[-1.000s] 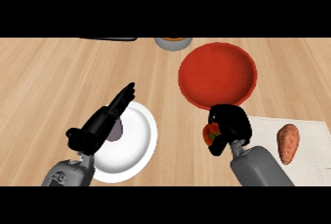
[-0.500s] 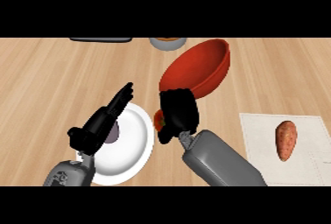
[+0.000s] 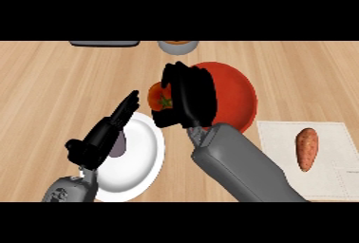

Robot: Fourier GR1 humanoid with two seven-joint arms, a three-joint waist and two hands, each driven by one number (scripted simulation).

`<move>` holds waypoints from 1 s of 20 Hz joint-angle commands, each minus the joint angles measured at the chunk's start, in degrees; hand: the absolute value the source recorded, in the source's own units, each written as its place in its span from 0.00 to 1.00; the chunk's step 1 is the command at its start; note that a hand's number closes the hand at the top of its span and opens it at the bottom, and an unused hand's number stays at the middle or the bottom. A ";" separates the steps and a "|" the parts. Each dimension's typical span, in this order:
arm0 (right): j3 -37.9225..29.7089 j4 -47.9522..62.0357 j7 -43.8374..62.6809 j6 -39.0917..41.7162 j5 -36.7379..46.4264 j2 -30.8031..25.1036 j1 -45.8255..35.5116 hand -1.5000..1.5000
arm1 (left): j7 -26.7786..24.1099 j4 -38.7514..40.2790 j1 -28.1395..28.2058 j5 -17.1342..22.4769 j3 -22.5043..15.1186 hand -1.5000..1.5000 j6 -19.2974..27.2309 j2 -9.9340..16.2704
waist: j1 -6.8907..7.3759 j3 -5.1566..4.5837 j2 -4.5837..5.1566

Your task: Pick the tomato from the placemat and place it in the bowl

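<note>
From here my right hand (image 3: pixel 188 97) covers part of the tomato (image 3: pixel 158 96) and the bowl's (image 3: pixel 235 92) left side at centre frame, while the placemat (image 3: pixel 335 156) runs off the right edge.

One tomato (image 3: pixel 160 98), one sweet potato (image 3: pixel 307 148), seemingly two bowls (image 3: pixel 235 97).

The tomato (image 3: pixel 160 97) was red with a green stem showing, held off the tabletop in the curled fingers of the right hand (image 3: pixel 188 97), just left of the red bowl (image 3: pixel 235 97). The bowl stood upright, partly hidden by that hand. The pale placemat (image 3: pixel 329 156) lay at the right, well apart from the tomato.
</note>
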 commanded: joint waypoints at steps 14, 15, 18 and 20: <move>-16.82 26.73 -14.45 -12.34 6.93 -8.01 -10.00 1.00 | -3.40 1.39 0.97 1.39 3.68 0.50 -3.46 1.70 | -0.01 0.00 0.26; -16.82 29.82 -15.88 -13.82 7.74 -8.22 -9.01 1.00 | 1.47 -1.12 -0.54 0.05 1.43 0.50 -1.77 -0.17 | -0.04 0.02 0.23; -19.46 33.79 -19.67 -3.89 0.79 -10.04 -9.34 1.00 | -0.86 0.91 -1.15 0.09 2.57 0.50 -2.03 0.34 | 0.08 0.01 0.46; -21.63 38.23 -19.87 -1.23 -2.06 -9.30 -8.47 1.00 | 1.11 -1.71 -0.16 -0.24 0.69 0.50 -1.14 -1.18 | 0.76 0.05 0.62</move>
